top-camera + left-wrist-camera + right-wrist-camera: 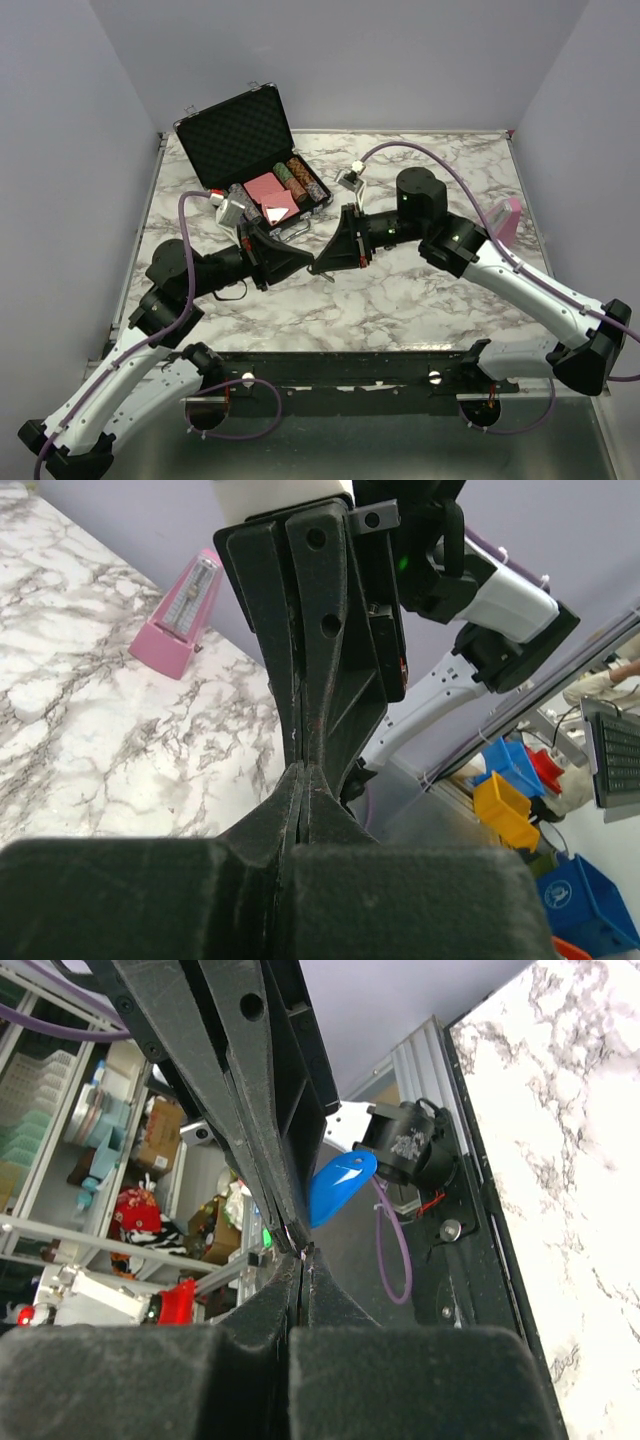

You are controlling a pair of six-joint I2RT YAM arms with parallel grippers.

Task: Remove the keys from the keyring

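My left gripper (310, 266) and right gripper (332, 262) meet tip to tip above the middle of the marble table (420, 300). Both are shut, pinching the key bunch between them. A small dark bit (325, 277) hangs just under the meeting point. In the right wrist view my right gripper (303, 1258) touches the left gripper's fingers (250, 1110), and the bright blue piece (340, 1185) hangs beside them. The silvery keys show only as a tiny glint at the tips. In the left wrist view my left gripper (303, 772) is shut against the right gripper's fingers (325, 670).
An open black case (240, 130) with poker chips (300, 180) and pink cards stands at the back left, close behind the left wrist. A pink metronome (507, 220) stands at the table's right edge and also shows in the left wrist view (185, 615).
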